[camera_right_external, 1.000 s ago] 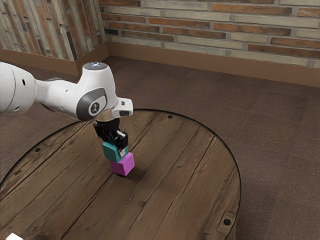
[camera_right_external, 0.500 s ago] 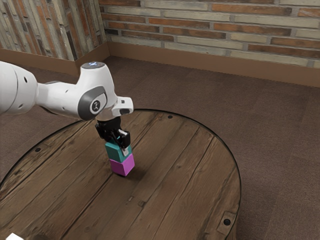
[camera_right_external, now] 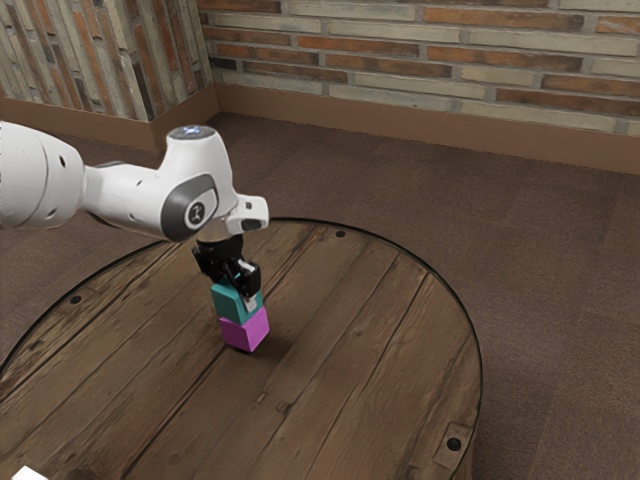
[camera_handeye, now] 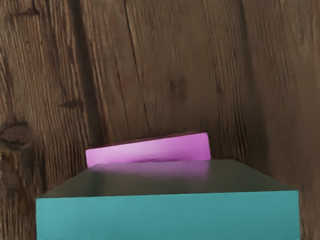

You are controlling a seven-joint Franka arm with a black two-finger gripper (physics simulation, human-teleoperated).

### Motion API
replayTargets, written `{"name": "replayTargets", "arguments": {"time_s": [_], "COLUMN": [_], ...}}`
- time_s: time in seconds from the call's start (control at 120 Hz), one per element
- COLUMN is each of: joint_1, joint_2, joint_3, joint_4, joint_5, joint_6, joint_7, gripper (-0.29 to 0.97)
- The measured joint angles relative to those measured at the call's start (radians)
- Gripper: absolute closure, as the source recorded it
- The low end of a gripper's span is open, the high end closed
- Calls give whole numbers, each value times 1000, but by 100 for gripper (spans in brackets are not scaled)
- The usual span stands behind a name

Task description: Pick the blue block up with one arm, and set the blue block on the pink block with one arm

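Within the last second the gripper [camera_right_external: 240,288] has moved the blue block [camera_right_external: 226,303] from an offset position to squarely over the pink block [camera_right_external: 246,331], apparently resting on it. The fingers remain clamped on the blue block. Only the release appears to remain.

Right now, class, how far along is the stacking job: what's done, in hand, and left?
Done: the blue block is picked up and appears to rest on the pink block on the wooden table. In hand: the tool grips the blue block from two sides. Left: open the tool and lift away so the stack stands alone.
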Motion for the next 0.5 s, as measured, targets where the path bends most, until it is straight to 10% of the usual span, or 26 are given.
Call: {"name": "replayTargets", "arguments": {"time_s": [0.5], "joint_1": [28], "joint_2": [-214], "joint_3": [1], "joint_4": [118], "joint_5": [44], "joint_6": [-233], "joint_7": [30], "gripper": [4]}}
